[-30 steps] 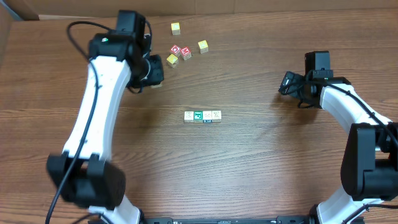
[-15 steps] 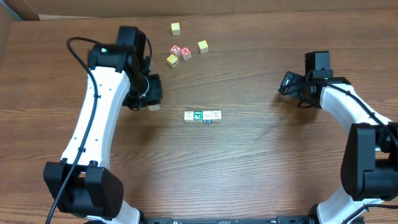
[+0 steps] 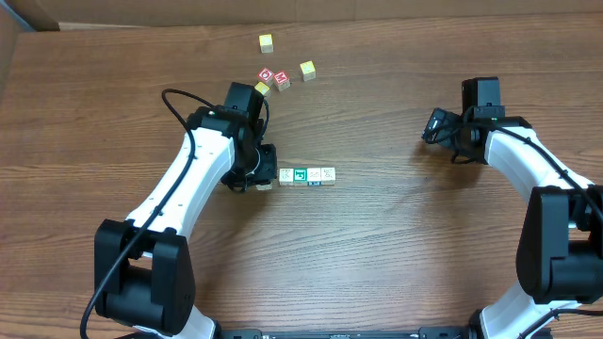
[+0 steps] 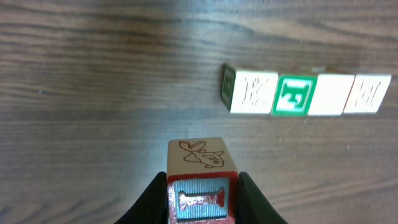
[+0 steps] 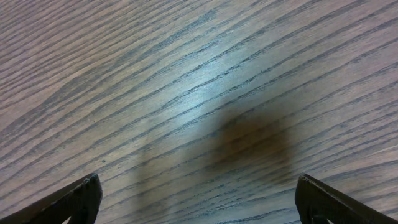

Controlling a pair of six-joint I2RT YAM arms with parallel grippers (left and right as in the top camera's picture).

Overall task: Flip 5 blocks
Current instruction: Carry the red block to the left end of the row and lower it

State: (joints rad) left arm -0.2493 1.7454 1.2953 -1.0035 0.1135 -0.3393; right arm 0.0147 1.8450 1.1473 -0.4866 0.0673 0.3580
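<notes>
Block with a fish drawing [image 4: 200, 163] is gripped by the left hand [image 4: 202, 205], near the left end of the row of four blocks [image 4: 305, 93] on the desk [image 4: 93, 74]; its lower edge is cut off, and from overhead it is mostly hidden. The right hand [image 5: 196, 193] stands open, only fingertips shown

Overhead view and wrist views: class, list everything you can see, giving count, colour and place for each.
row of blocks: four, whitish with one green face, side by side at table centre
held block: one, pale wood with a red-bordered blue face, by the row's left end
yellow cubes: three, yellow, scattered at the far side
red cubes: two, red, close together among the yellow ones
table: one, brown wood, under everything
left gripper: one, black, shut on the held block
right gripper: one, black, open, over bare table
</notes>
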